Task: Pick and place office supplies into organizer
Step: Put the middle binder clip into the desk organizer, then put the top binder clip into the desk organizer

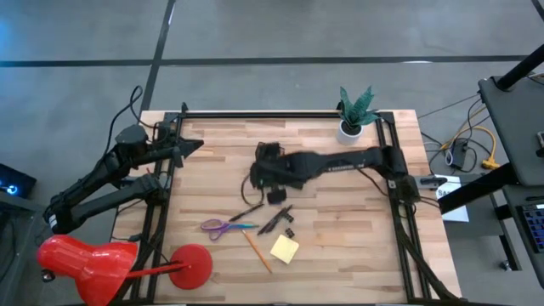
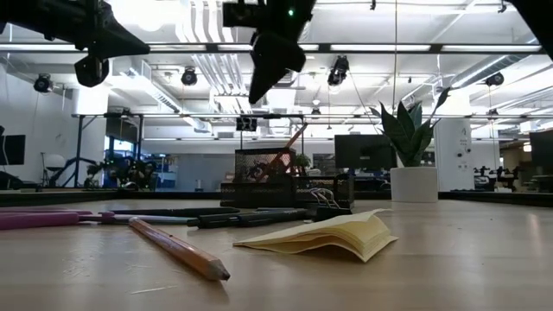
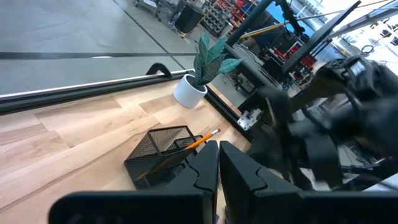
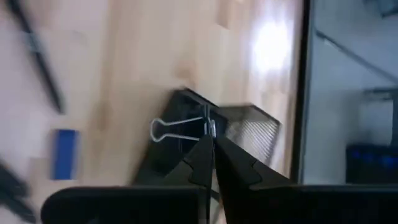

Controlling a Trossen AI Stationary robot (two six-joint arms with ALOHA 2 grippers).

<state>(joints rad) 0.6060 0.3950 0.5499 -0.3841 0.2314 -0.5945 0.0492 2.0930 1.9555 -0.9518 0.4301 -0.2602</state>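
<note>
Your right gripper hangs above the middle of the pale wooden bench, its fingers pressed together. In the right wrist view they seem to pinch the wire loop of a small black binder clip, right over the dark wire-mesh desk organizer; I cannot tell how secure that pinch is. An orange pencil already stands slanted in the organizer's cup.

From the organizer, the other supplies lie loose towards 6 o'clock: three black pens just beside it, purple-handled scissors at about 7, a thin orange pencil at 6, a yellow square sticky-note pad at 5, and a small black clip between pens and pad.

The binder clip is light and stiff, but the thin wire may swivel or slip, so release it low. The pencil should roll easily; take it mid-shaft. The pad is soft, its cover lifting, so grip across one edge.

Your left gripper waits at the bench's 10 o'clock corner, fingers shut on nothing
</note>
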